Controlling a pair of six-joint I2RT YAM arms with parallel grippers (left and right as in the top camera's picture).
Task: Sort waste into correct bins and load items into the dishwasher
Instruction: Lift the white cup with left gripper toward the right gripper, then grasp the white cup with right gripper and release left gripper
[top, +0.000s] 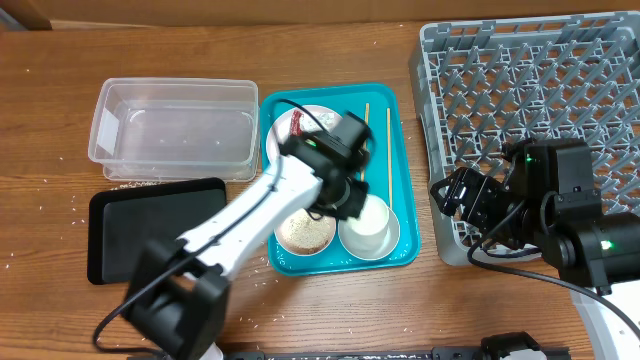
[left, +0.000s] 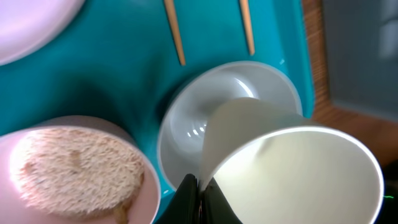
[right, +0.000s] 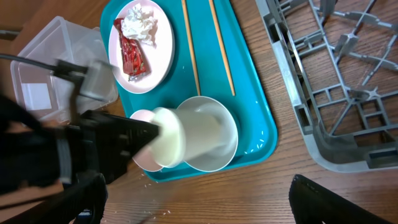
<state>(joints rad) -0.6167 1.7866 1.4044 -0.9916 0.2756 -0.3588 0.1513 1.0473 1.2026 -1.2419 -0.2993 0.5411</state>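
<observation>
On the teal tray, the left end effector pinches the rim of a white cup tilted over the light grey bowl. A small bowl beside it holds rice. The plate carries a red wrapper, with chopsticks alongside. The right end effector is spread with nothing between its fingers, by the rack on the table.
</observation>
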